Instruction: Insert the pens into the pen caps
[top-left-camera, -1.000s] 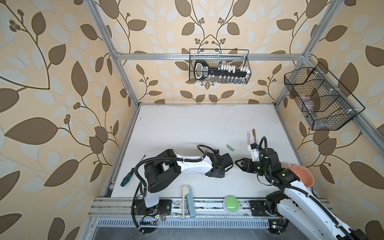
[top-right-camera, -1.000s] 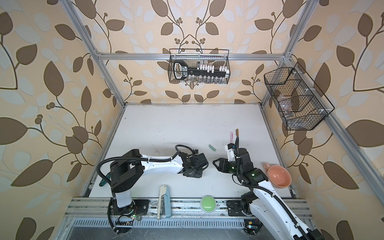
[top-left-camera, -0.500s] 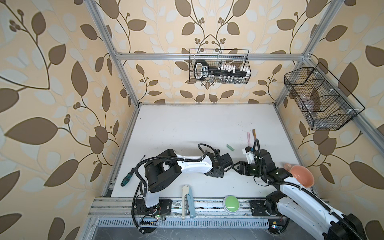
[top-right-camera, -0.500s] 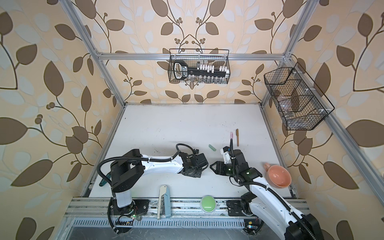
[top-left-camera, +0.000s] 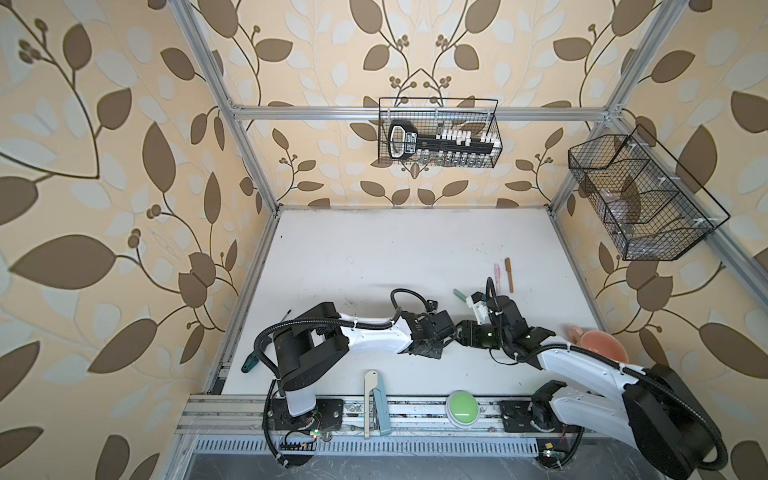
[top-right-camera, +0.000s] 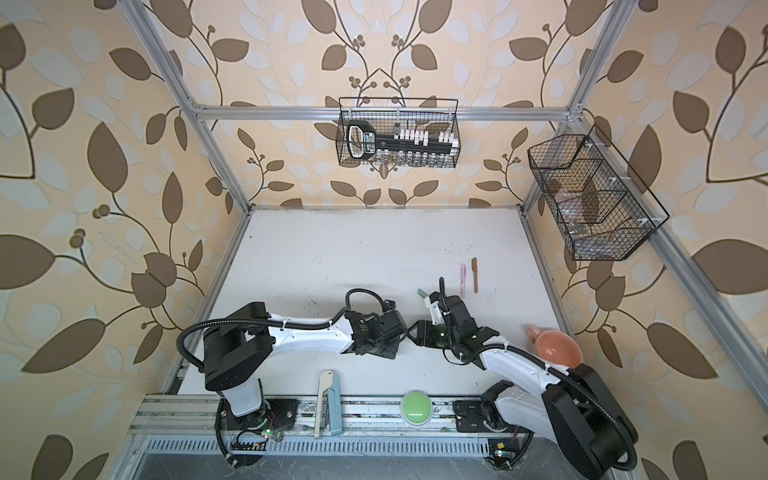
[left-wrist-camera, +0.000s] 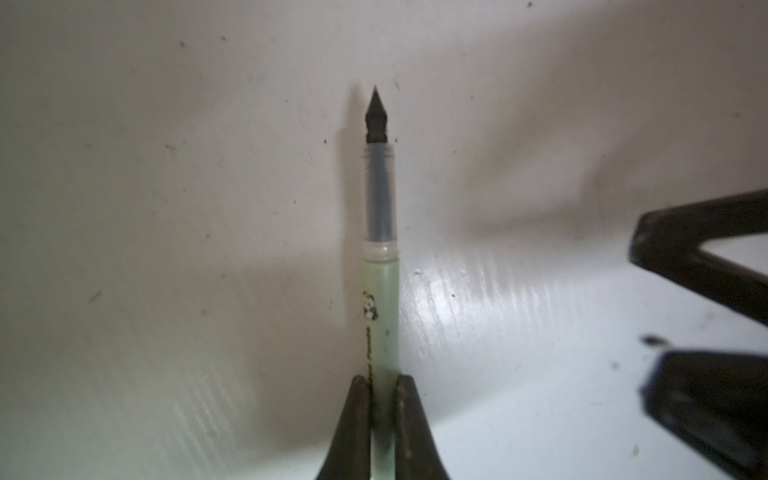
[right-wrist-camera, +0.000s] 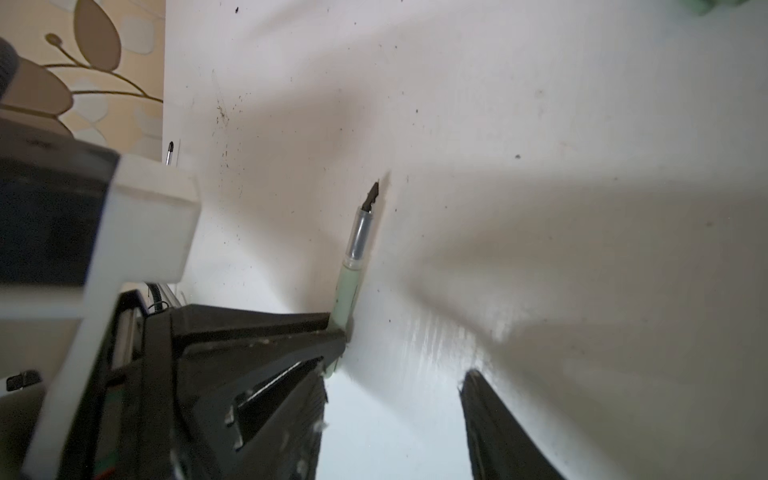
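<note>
The left gripper (left-wrist-camera: 382, 380) has its fingers (left-wrist-camera: 353, 419) pinching the rear barrel of the pale green pen (left-wrist-camera: 380, 291), whose bare dark tip points away from the wrist. The pen sits low over the white counter (top-left-camera: 374, 257), near the front edge and slightly right of its middle; contact with the surface cannot be told. The right gripper (left-wrist-camera: 642, 307) faces the left one, just beside the pen, fingers spread with only counter between them. The green cap (top-left-camera: 460, 294) lies beside the right wrist, toward the far edge. The pink pen (top-left-camera: 497, 277) and brown-orange pen (top-left-camera: 509, 274) lie side by side, nearer the far right corner.
</note>
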